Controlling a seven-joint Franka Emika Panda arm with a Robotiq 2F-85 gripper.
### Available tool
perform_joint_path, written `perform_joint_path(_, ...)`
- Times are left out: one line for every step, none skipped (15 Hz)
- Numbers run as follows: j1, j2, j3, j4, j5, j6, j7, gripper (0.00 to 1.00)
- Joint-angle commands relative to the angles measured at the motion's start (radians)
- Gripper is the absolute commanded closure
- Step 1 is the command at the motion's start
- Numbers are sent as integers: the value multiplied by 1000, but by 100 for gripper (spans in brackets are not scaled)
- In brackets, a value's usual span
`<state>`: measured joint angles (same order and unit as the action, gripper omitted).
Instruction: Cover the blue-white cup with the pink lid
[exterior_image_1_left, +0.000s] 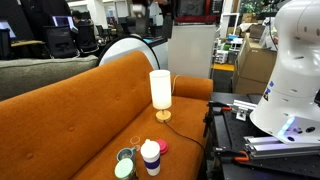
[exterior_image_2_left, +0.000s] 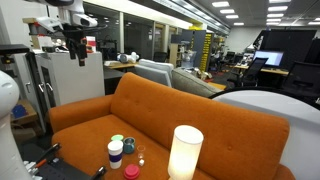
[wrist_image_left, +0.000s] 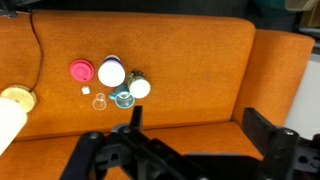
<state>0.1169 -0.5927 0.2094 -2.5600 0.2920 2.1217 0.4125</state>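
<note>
- The blue-white cup (wrist_image_left: 111, 72) is standing upright on the orange sofa seat (wrist_image_left: 200, 80), with its long axis vertical and its mouth facing up.
- The pink lid (wrist_image_left: 81, 71) is lying flat just beside the cup at 9 o'clock.
- Bare cushion is stretching away beyond the green-lidded tin toward 3 o'clock.
- The gripper (wrist_image_left: 190, 125) is hanging well apart from both, fingers spread and grasping nothing.

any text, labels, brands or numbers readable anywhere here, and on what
None can be read in any view.
blue-white cup: no marking legible.
pink lid: plain, no text seen.
office background: any signs too small and blurred to read.
</note>
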Motion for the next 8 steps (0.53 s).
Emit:
perform_joint_path(-90, 88, 43, -44, -74, 103, 148, 0)
perform_joint_path(-111, 119, 48, -59, -98, 134, 199, 0)
perform_joint_path(-132, 148, 54, -70, -127, 158, 254, 0)
perform_joint_path(-147, 171, 56, -80, -153, 178, 312, 0)
perform_joint_path(-155, 193, 47, -85, -166, 179, 368, 0)
perform_joint_path(-110, 174, 12, -86, -145, 161, 286, 0)
perform_joint_path(-117, 192, 10, -89, -158, 167, 323, 0)
perform_joint_path(-119, 200, 9, -88, -159, 171, 340, 0)
